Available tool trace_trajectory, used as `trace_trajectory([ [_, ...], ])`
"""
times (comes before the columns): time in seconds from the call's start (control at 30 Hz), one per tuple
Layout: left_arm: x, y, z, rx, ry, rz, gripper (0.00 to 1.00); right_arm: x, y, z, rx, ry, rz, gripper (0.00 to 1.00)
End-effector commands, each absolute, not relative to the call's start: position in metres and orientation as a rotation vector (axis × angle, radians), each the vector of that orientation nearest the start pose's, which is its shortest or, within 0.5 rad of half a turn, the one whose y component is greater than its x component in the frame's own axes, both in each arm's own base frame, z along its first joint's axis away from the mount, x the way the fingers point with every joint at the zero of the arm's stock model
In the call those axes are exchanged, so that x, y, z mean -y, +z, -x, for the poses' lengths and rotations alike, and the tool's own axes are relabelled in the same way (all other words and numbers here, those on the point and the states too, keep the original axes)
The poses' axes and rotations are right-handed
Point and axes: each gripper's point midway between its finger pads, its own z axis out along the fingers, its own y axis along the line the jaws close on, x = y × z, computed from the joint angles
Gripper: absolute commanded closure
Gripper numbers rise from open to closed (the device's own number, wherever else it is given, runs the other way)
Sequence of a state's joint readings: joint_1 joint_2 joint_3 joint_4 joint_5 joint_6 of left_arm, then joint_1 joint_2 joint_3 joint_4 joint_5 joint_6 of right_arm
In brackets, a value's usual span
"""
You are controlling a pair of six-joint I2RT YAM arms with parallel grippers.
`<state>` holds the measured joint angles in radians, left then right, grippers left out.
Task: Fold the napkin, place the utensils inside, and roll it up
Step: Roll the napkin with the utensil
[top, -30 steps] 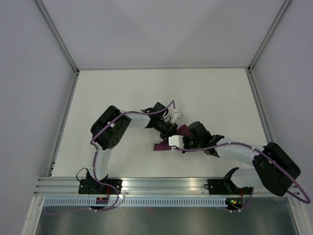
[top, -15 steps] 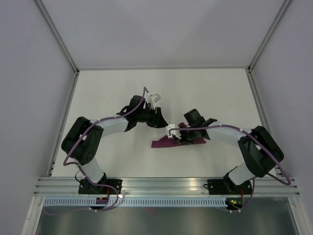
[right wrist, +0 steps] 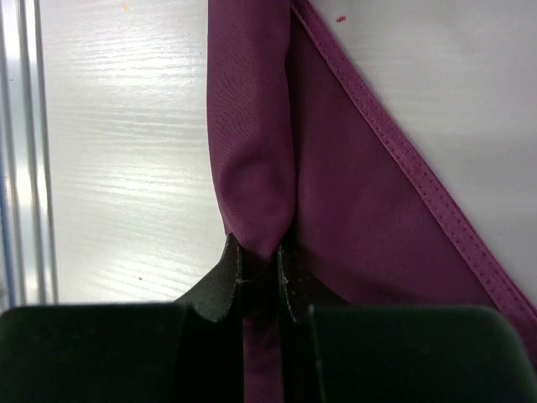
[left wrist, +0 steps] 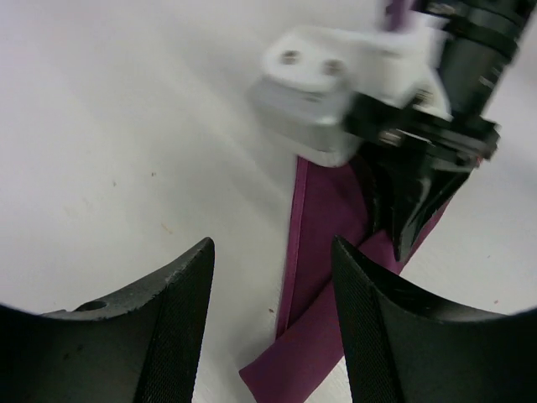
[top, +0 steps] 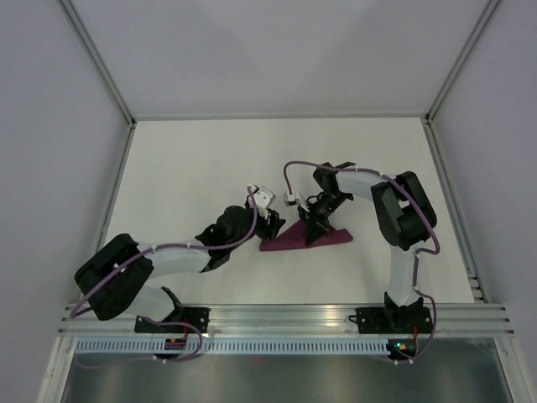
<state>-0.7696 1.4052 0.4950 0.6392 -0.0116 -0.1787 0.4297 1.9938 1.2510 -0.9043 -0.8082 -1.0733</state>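
The plum-purple napkin [top: 327,238] lies mid-table, rolled into a long tube with a triangular flap beside it. It also shows in the left wrist view [left wrist: 323,336] and the right wrist view [right wrist: 369,193]. My right gripper [top: 312,225] points down on the roll's middle and is shut on the napkin roll [right wrist: 252,159], pinching it between its fingertips [right wrist: 225,281]. My left gripper [top: 274,225] is open just left of the roll's left end, touching nothing; its fingers [left wrist: 180,327] frame bare table and the roll's end. No utensils are visible.
The white table [top: 201,168] is bounded by grey walls and metal posts, with an aluminium rail [top: 277,317] at the near edge. The two arms meet close together at mid-table, wrists almost touching.
Both arms swung: the left gripper rose beside the roll's left end, the right arm reached over from the back. The napkin now lies flatter, as a roll with a flap.
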Motion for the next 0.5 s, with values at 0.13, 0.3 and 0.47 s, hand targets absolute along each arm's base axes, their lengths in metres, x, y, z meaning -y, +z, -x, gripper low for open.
trace_trajectory([
  [0.13, 0.312, 0.107, -0.273, -1.590, -0.265, -0.938, 0.37, -0.187, -0.029, -0.227, -2.256, 1.177, 1.945, 0.99],
  [0.3, 0.344, 0.078, -0.239, -1.540, -0.190, -1.219, 0.37, -0.188, -0.031, -0.232, -2.285, 1.175, 1.936, 0.99],
  [0.47, 0.362, 0.065, -0.212, -1.506, -0.209, -1.349, 0.37, -0.188, -0.032, -0.233, -2.290, 1.177, 1.933, 0.99],
])
